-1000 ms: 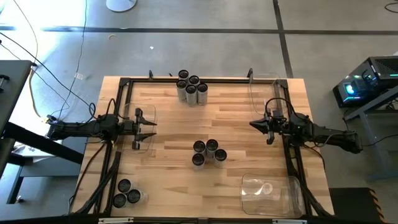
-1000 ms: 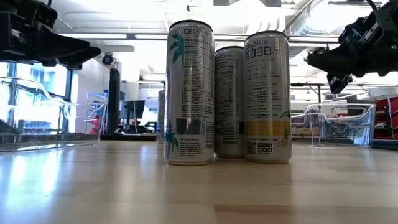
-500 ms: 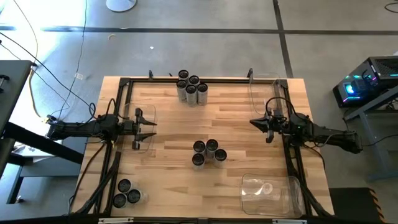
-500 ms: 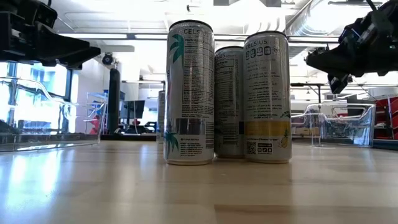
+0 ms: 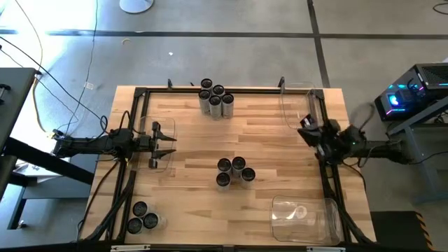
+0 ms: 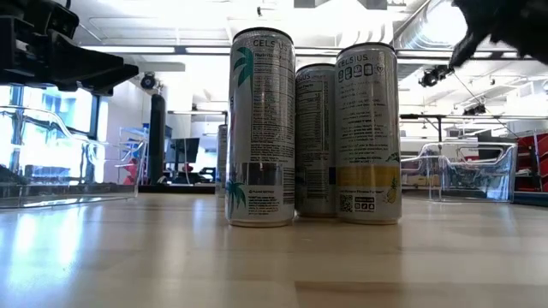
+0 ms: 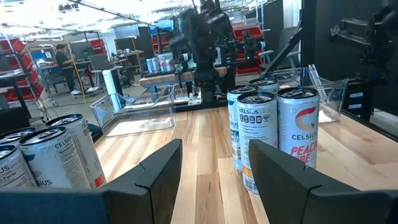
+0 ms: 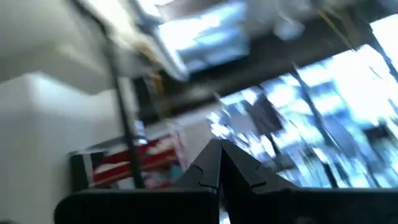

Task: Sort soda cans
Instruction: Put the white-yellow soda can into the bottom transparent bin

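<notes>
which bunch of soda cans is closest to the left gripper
The cluster of five soda cans at the table's far side is closest to the left gripper; the other two clusters stand farther from it.

Bare wood around center cans (image 5: 235, 172) (4)

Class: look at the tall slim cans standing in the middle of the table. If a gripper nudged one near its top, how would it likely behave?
The middle cans are tall and narrow on small bases, so a high push would probably tip one rather than slide it. Their sides look smooth and rounded, so a toppled can would likely roll. They stand packed together, so one may knock its neighbours.
</notes>
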You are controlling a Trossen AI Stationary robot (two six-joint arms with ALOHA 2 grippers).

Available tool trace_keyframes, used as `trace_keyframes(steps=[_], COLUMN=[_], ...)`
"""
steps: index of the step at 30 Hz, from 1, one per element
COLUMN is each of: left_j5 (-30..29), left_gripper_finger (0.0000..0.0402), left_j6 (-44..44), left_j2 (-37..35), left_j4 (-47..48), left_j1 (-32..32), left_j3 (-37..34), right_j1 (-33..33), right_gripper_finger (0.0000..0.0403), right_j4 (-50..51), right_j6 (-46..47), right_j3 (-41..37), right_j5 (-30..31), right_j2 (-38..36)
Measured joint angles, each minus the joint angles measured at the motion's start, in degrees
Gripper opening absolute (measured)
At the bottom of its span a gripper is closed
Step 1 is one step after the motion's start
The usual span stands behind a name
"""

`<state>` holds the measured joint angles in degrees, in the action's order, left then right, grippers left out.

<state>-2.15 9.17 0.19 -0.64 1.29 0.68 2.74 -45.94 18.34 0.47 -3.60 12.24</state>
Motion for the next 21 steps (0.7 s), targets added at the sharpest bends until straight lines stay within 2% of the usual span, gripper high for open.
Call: trace_keyframes(steps=[2,6,9,11,15,18,21], left_j5=[0.00,0.00,0.00,0.00,-0.02,-0.01,0.00], left_gripper_finger=[0.0179,0.0179,0.0179,0.0179,0.0179,0.0179,0.0179], left_j6=[0.00,0.00,0.00,0.00,0.00,0.00,0.00], left_j2=[0.01,0.02,0.02,0.01,0.00,0.00,0.01], left_j4=[0.00,0.00,-0.02,-0.01,-0.02,-0.02,-0.01], left_j1=[0.00,-0.01,0.02,-0.01,-0.01,0.01,-0.01], left_j3=[0.00,0.00,0.00,0.00,-0.01,0.01,0.00], right_j1=[-2.22,-5.56,-6.69,-7.19,-7.73,-7.73,-7.73], right_gripper_finger=[0.0000,0.0001,0.0011,0.0030,0.0098,0.0163,0.0232], right_j4=[-4.54,-3.08,2.68,10.29,29.21,40.65,47.57], right_j6=[-3.18,-8.28,-10.27,-10.82,-10.92,-10.90,-10.92], right_j3=[0.05,2.63,6.86,10.69,20.83,28.39,34.89], right_j5=[-2.47,-3.14,-2.51,-0.85,4.50,5.09,4.26], right_j2=[3.29,9.08,13.17,15.70,21.29,26.08,30.86])
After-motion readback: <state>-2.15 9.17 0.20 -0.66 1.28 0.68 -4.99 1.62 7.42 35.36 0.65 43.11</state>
